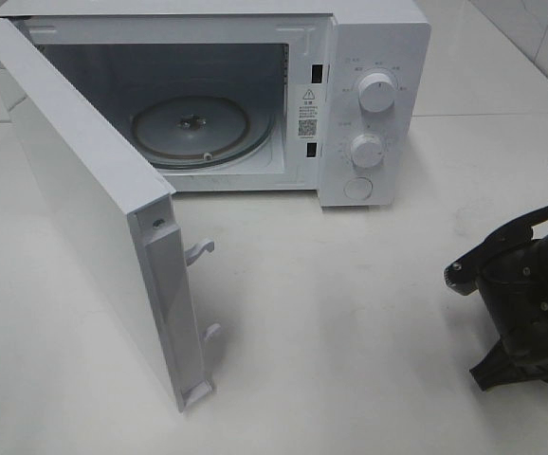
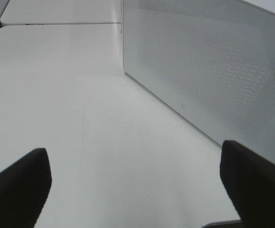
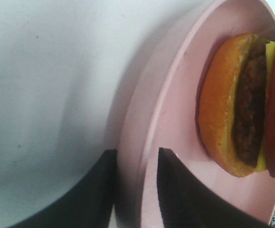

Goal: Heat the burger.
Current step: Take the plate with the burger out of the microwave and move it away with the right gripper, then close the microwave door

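The burger point(image 3: 237, 109) lies on a round pink plate point(image 3: 175, 95) in the right wrist view, showing its golden bun, dark patty, red layer and some green lettuce. My right gripper point(image 3: 136, 190) straddles the plate's rim, one finger outside and one inside, slightly apart from it. Neither burger nor plate shows in the high view, where only my right arm point(image 1: 530, 303) appears at the right edge. My left gripper point(image 2: 135, 190) is wide open and empty over bare table, beside a white perforated panel point(image 2: 209, 71) of the microwave.
The white microwave point(image 1: 374, 57) stands at the back with its door point(image 1: 94, 209) swung wide toward the front left. Its glass turntable point(image 1: 198, 128) is bare. Two knobs and a button sit on its right panel. White table point(image 1: 350, 332) stretches in front.
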Controlling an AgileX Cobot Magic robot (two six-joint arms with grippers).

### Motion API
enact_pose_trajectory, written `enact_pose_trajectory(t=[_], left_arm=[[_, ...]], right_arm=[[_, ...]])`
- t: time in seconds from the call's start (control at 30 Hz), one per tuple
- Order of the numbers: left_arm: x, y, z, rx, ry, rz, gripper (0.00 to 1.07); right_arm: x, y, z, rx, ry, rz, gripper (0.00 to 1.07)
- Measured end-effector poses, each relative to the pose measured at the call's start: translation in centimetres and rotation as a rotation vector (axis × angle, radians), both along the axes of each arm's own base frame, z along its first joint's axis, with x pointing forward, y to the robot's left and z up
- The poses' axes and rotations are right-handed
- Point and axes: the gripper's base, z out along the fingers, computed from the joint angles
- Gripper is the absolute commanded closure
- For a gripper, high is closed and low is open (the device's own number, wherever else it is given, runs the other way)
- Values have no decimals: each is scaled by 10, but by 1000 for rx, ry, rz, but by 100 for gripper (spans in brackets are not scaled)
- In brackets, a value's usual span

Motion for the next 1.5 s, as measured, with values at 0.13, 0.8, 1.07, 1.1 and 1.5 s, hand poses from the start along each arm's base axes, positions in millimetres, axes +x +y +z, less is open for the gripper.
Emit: enact_pose_trajectory(t=[0.13,0.8,1.07,1.1,1.5], left_arm=[[0,0,0,0,0,0,18],[0,0,0,0,0,0,18],[0,0,0,0,0,0,18],[0,0,0,0,0,0,18],[0,0,0,0,0,0,18]], right_arm=[[-2,0,3,2,12,-8,61],[-34,8,103,426,-46,217,35],[-42,13,145,555,-123,344,26],[-42,13,145,555,-123,344,26],[-56,0,204,512,-141,396,31]])
